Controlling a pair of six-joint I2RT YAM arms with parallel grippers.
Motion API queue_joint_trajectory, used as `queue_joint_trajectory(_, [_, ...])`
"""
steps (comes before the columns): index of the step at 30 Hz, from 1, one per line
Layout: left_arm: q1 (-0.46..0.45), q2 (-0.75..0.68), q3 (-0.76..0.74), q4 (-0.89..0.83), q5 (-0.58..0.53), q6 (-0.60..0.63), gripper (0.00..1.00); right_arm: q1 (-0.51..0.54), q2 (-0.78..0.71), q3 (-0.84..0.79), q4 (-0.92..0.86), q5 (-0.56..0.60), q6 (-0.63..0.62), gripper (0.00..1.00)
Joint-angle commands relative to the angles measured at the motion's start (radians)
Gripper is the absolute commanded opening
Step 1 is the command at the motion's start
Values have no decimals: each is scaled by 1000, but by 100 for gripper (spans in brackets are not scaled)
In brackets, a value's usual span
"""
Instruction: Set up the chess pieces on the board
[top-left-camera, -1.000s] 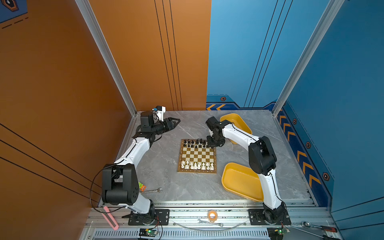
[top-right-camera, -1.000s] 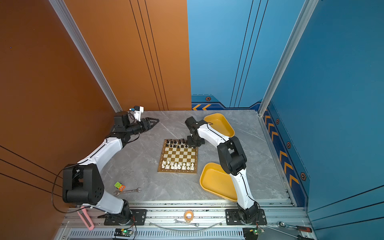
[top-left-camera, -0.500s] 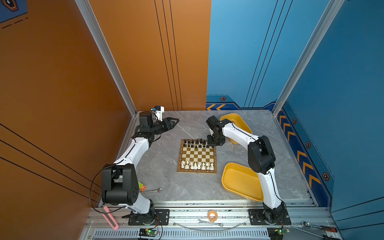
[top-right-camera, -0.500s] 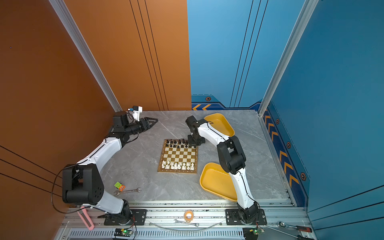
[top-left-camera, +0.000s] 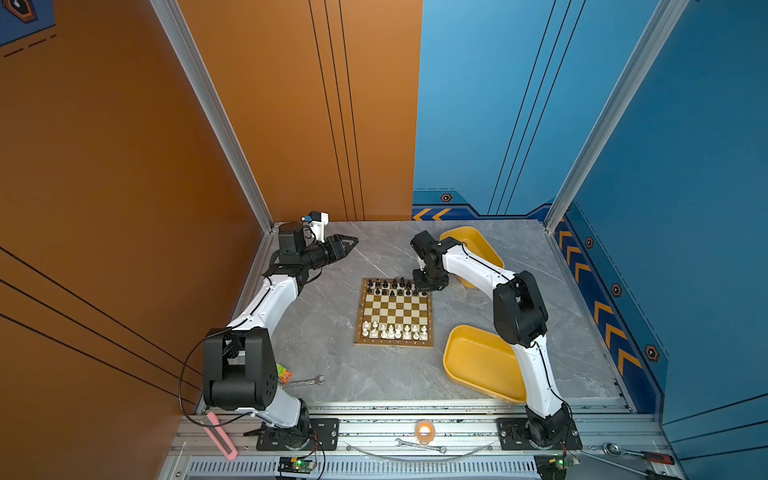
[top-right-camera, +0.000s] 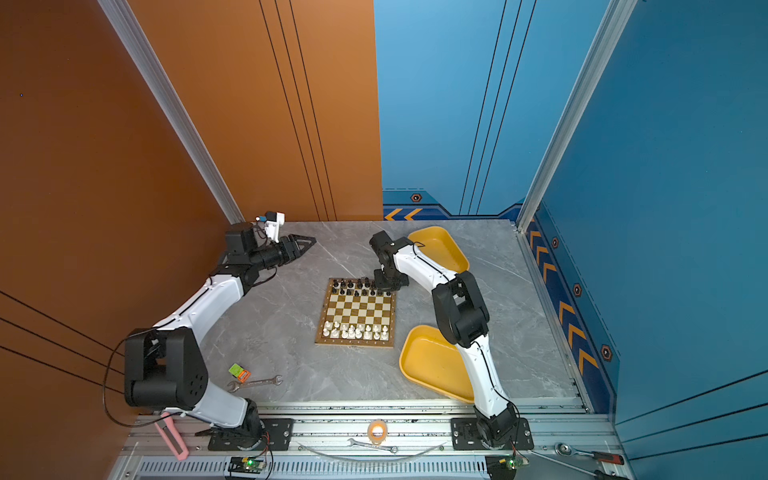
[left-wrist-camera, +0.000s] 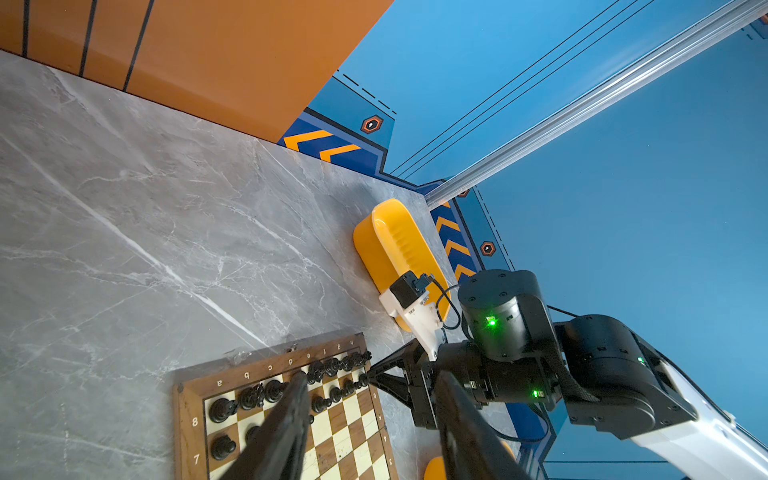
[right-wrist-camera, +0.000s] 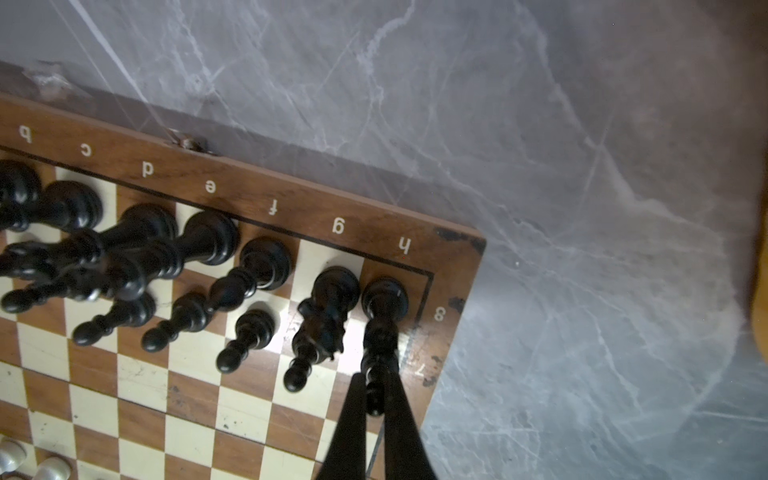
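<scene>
While the right gripper (right-wrist-camera: 374, 380) stands over the far right corner of the board (top-left-camera: 392, 344), its jaws are pinched together on the head of a black piece (right-wrist-camera: 374, 401). This piece is in the h-file, directly on the near side of the corner rook (right-wrist-camera: 384, 297). Whether its base rests on the square cannot be determined.

The board lies flat at the middle of the grey table (top-left-camera: 324, 324). The black chess pieces (top-left-camera: 392, 286) occupy the two far rows, upright. The white chess pieces (top-left-camera: 395, 331) occupy the two near rows, also upright.

The left gripper (top-left-camera: 347, 242) hangs above the table at the far left, well apart from the board. It points toward the right side of the scene, and its jaws stand apart and empty.

The far yellow tray (top-left-camera: 478, 245) sits at the far right, partly behind the right arm. The near yellow tray (top-left-camera: 478, 361) sits at the near right, just beside the near right corner of the board.
</scene>
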Motion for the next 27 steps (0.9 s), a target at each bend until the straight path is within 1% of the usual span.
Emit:
queue_joint_trajectory(1, [11,-12,-6,11,4,4,51,2,21,18,-35,-2,1,12])
queue_joint_trajectory(5, [11,-10,-4,9,5,3,51,3,12,18,-38,-7,6,21])
queue_joint_trajectory(9, [11,-9,-3,10,5,4,51,3,-1,24,-38,-8,9,28])
queue_joint_trajectory(15, [11,-10,1,11,7,3,51,1,-12,38,-43,-6,10,32])
queue_joint_trajectory(22, [13,-8,19,6,7,12,53,-5,-73,60,-46,-4,15,44])
queue_joint_trajectory(24, [14,-8,29,0,6,17,54,-11,-106,80,-61,-1,16,50])
queue_joint_trajectory(26, [18,-8,42,-9,4,25,58,-20,-137,111,-82,10,18,57])
queue_joint_trajectory(27, [21,-8,49,-17,1,32,60,-25,-154,128,-89,15,18,72])
